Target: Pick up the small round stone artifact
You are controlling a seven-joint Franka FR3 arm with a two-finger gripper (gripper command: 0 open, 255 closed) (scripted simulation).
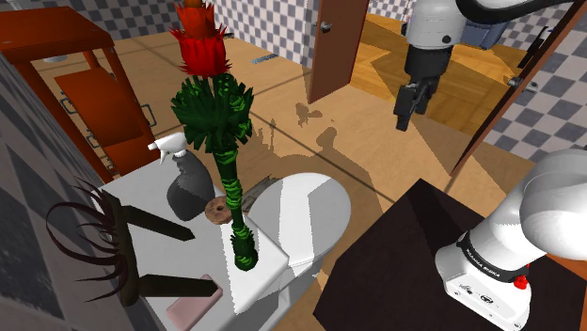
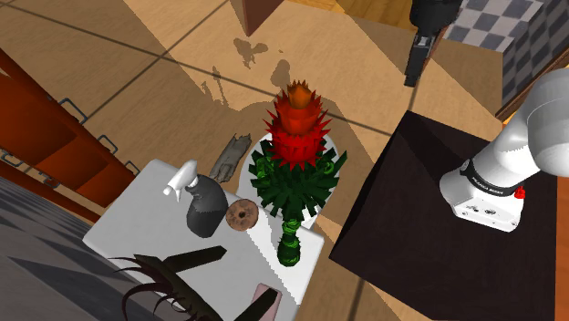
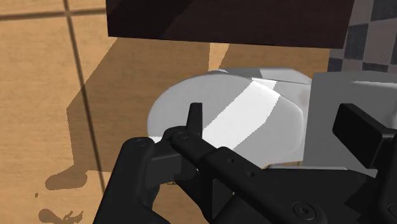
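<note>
The small round stone artifact [image 1: 217, 209] [image 2: 241, 216] is a brown disc with a hole in its middle. It rests on the white toilet tank top [image 1: 141, 193] [image 2: 137, 219], between a grey spray bottle [image 1: 188, 183] [image 2: 202, 205] and the green stem of a red-flowered plant [image 1: 221, 113] [image 2: 296, 146]. My black gripper [image 1: 406, 105] [image 2: 415, 59] [image 3: 277, 121] hangs open and empty high over the wooden floor, far from the artifact and toward the shoulder view's upper right. In the wrist view the white toilet lid [image 3: 222, 118] lies beyond the fingers.
The tall plant stands beside the artifact. A dark spiky plant [image 1: 94, 244] [image 2: 173, 274] and a pink item [image 1: 193, 310] occupy the tank's near end. A red-brown cabinet [image 1: 85, 85] stands beside the toilet, a wooden door [image 1: 339, 47] behind, and the dark stand [image 1: 414, 263] at the lower right.
</note>
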